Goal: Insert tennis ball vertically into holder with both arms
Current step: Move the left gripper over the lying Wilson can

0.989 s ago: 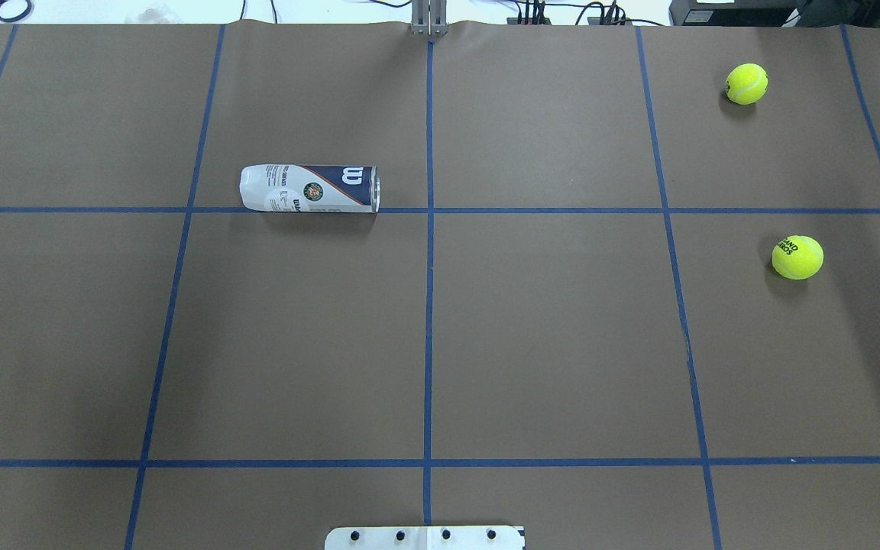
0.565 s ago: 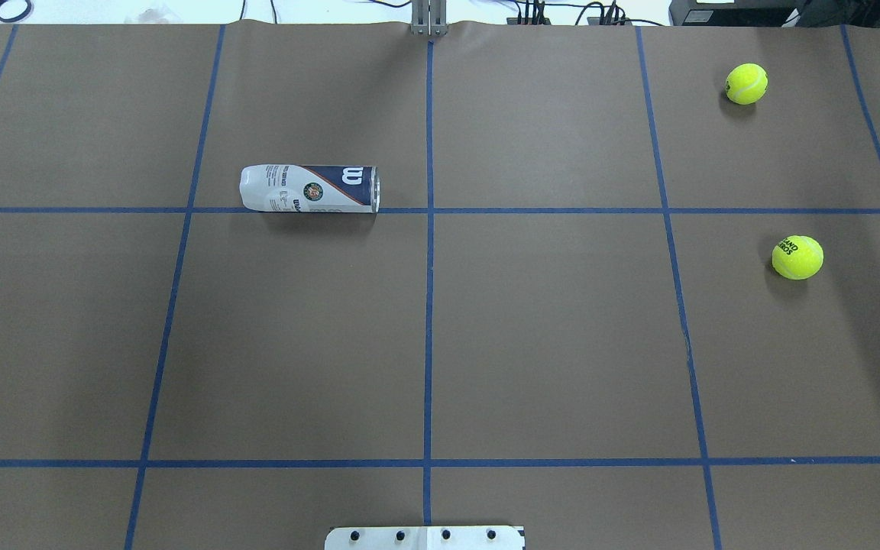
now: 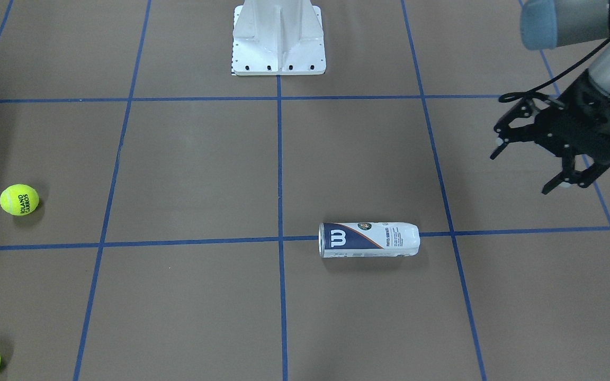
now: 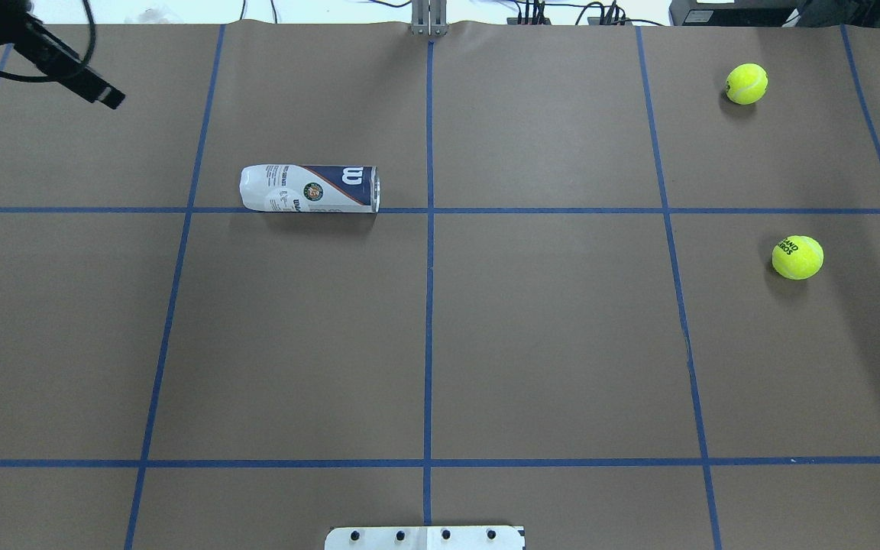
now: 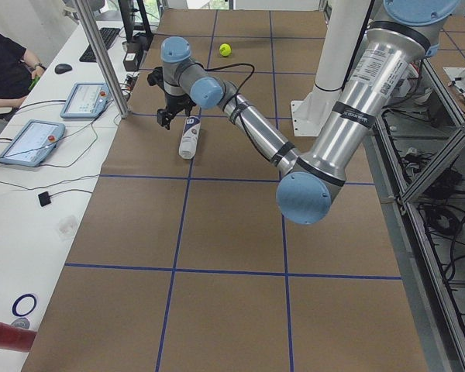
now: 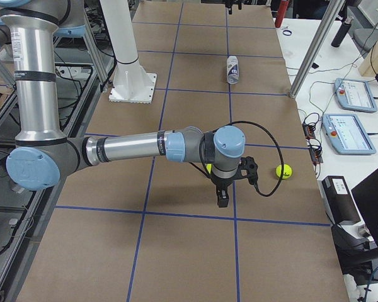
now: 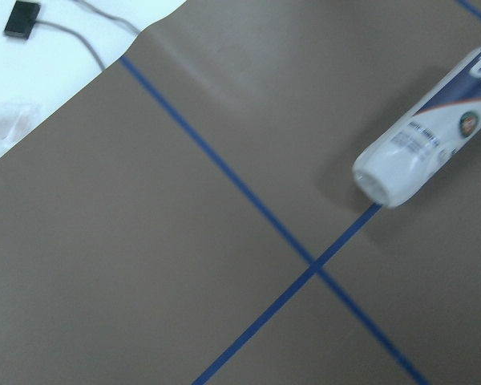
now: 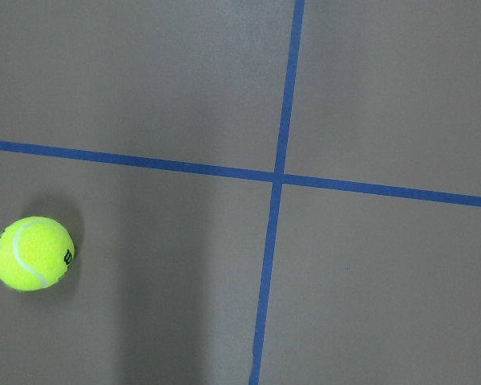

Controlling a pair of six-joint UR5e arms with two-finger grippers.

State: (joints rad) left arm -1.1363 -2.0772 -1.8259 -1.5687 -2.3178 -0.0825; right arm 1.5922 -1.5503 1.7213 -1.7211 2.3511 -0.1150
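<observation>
We should lower the left gripper (image 3: pixel 525 168), jaws spread wide at the front-facing view's right edge, across the middle of the holder (image 3: pixel 369 239), square to its length, so it cannot roll away. The right gripper (image 6: pixel 222 200) is spread wide too. The holder lies on its side just below that view's centre, on a blue tape line (image 3: pixel 178 244): white and navy label, white W, thin orange stripe.

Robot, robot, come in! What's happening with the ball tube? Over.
Left gripper open, empty. Right gripper: open, empty. Holder on its side, untouched. Two tennis balls loose on the table.
</observation>
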